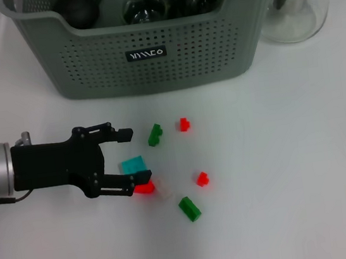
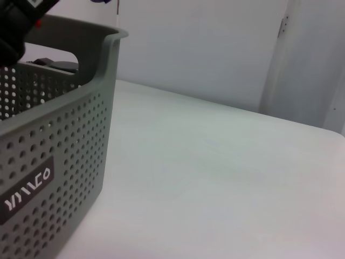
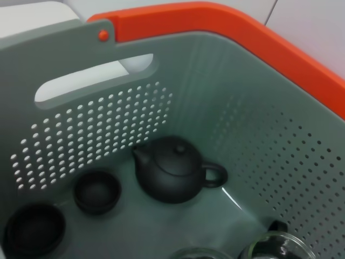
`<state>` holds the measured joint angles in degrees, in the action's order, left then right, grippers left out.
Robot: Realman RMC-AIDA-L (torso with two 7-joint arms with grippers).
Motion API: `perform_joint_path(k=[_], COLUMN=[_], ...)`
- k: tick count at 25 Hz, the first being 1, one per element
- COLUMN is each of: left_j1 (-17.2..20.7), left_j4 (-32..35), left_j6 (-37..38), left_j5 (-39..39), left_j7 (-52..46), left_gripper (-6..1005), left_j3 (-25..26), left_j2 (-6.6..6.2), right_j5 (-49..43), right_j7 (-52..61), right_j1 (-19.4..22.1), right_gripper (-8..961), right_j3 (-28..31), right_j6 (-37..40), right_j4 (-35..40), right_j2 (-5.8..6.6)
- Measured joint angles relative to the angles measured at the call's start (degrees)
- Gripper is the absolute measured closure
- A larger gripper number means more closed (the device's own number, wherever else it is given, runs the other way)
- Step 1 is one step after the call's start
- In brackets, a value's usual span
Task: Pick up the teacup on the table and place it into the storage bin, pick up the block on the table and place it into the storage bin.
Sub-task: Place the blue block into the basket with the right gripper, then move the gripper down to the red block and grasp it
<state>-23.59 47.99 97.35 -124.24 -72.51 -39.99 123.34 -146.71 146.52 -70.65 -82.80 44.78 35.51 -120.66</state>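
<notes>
Teal block [image 1: 133, 164] lying level below open left gripper [image 1: 133, 163] fingers, storage bin [image 1: 150, 56] beyond

A plain white table [image 1: 297, 202] fills the head view, evenly lit with soft shadows. In the left wrist view the tabletop runs back to a white wall [image 2: 205, 48], with a pale vertical panel [image 2: 307, 59] beside it.

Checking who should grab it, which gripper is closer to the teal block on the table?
Left. The left gripper is open above the teal block. The right gripper isn't visible in the head view; its wrist camera looks down into the storage bin.
</notes>
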Motion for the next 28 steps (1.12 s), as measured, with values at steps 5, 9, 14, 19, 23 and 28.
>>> perform_joint_path(k=[5,9,14,19,23,28], left_j1=[-0.1,0.0,0.2,0.3,0.3,0.3], left_j4=[0.0,0.0,0.0,0.0,0.0,0.0], left_j6=[0.0,-0.1,0.1,0.4,0.4,0.5], left_j5=[-0.1,0.0,0.0,0.1,0.0,-0.2], left_j7=[0.0,0.0,0.0,0.0,0.0,0.0], left_gripper=[112,112,112,112,112,112], left_j3=[0.0,0.0,0.0,0.0,0.0,0.0], left_j2=[-0.03,-0.04,-0.04,-0.03,-0.03,-0.03], right_j5=[-0.2,-0.3,0.5,3.5,10.8,22.9], right_j7=[0.0,0.0,0.2,0.2,-1.6,-7.4], right_j1=[-0.3,-0.4,1.4,8.1,15.1,21.6], right_gripper=[495,337,167,92,93,93], right_j3=[-0.2,-0.5,-0.2,2.6,6.1,11.9], right_j6=[0.1,0.2,4.3,14.2,24.4,39.5], right_j4=[0.2,1.6,9.4,28.2,44.7,53.7], right_j2=[0.02,0.09,0.26,0.43,0.57,1.08])
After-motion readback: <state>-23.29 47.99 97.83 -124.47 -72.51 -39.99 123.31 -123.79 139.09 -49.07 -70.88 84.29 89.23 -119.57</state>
